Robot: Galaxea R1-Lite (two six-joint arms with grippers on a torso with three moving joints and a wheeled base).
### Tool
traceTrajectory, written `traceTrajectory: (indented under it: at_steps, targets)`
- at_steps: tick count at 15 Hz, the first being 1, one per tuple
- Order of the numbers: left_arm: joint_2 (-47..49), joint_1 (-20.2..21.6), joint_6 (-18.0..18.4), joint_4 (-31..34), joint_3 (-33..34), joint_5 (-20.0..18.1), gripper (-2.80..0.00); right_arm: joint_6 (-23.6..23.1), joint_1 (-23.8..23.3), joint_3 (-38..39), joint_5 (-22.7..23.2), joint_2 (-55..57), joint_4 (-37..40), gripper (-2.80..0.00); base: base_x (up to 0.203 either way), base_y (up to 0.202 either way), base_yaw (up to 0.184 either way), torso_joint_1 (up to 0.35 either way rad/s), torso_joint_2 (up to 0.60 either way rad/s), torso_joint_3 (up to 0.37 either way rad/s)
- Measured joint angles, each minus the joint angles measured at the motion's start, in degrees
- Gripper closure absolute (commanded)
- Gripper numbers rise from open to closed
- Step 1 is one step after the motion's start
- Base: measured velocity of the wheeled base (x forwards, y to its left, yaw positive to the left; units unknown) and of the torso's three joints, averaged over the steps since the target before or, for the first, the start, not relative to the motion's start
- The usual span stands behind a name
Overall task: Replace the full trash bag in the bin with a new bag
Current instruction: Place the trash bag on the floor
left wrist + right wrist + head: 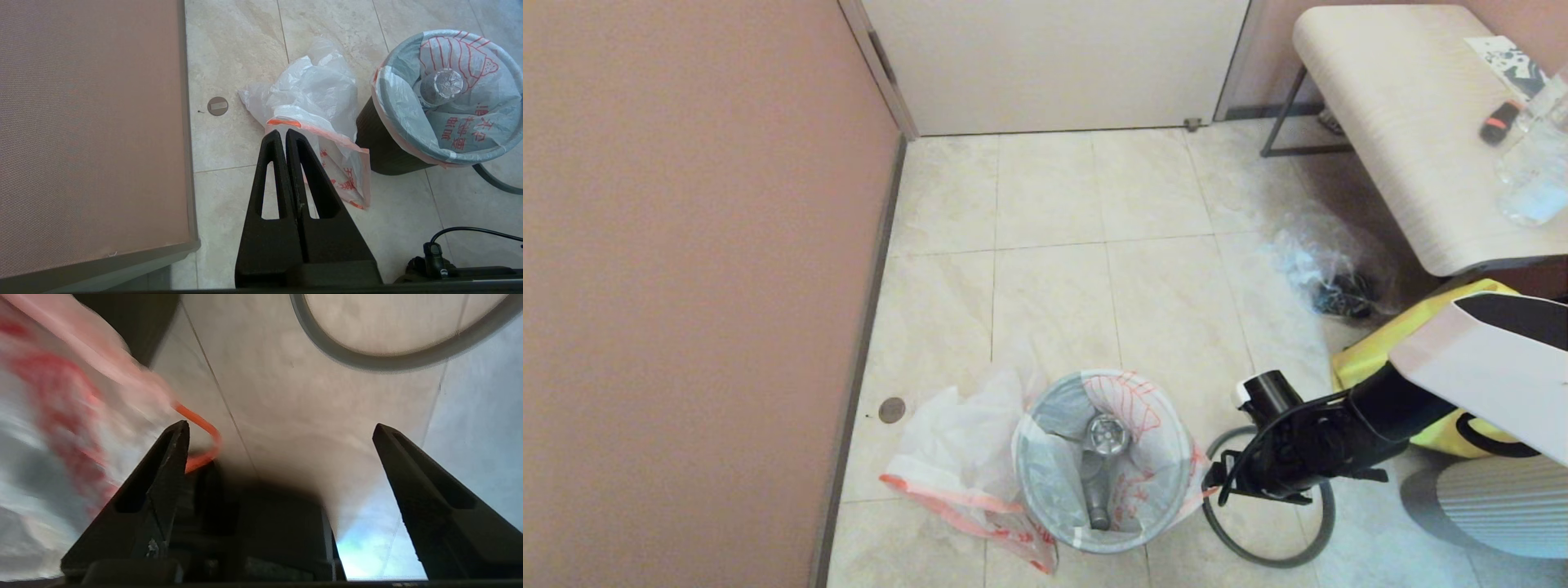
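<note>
Reaching down beside the bin [1098, 461], the right gripper [1217, 482] sits just at the side of it, around the height of the rim, with its jaws spread wide and nothing between them. The bin stands on the tile floor [1054, 245] near the wall [686, 245], and it wears a thin white bag [1127, 408] with red print, folded over the top. Inside lies a clear bottle [1101, 465], so this looks like the full bag that has to come out. The wrist view shows an orange handle loop [202, 441] of that bag hanging right next to one finger [163, 477] — near it, maybe touching, but not pinched. The dark hoop [1270, 555] is off the bin and lies flat on the floor under the right arm. A second bag [964, 465], white with an orange edge, lies crumpled on the floor on the other side of the bin, touching it; that is likely the new one. The left gripper [282, 136] hangs higher up with its jaws pressed together, holding nothing, and seems parked. So the step looks like this: get a hold of the full bag to pull it out. Next, the right gripper would need to slide a little toward the bin so the loop or the bag's edge sits between the fingers, then squeeze and lift — gently, since the plastic is thin and may slip or tear.
</note>
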Motion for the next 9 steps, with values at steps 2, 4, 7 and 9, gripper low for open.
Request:
traceTrajectory:
  at_steps: [2,4,7,9]
  targets:
    - [0.0,0.0,-0.03,-0.02,0.0,0.0,0.0,0.0,-0.34,0.28,-0.15,0.46,-0.15,-2.8,0.0,0.0,0.0,0.0,0.0,0.0]
    - [0.0,0.0,-0.03,-0.02,0.0,0.0,0.0,0.0,-0.96,-0.58,-0.23,1.28,-0.17,-2.8,0.0,0.0,0.0,0.0,0.0,0.0]
    - [0.0,0.0,-0.03,0.02,0.0,0.0,0.0,-0.04,-1.22,-2.02,-0.23,2.07,-0.13,0.0,0.0,0.0,0.0,0.0,0.0,0.0]
    - [0.0,0.0,-0.03,0.02,0.0,0.02,0.0,0.0,-1.13,-3.31,-0.2,2.56,-0.09,0.0,0.0,0.0,0.0,0.0,0.0,0.0]
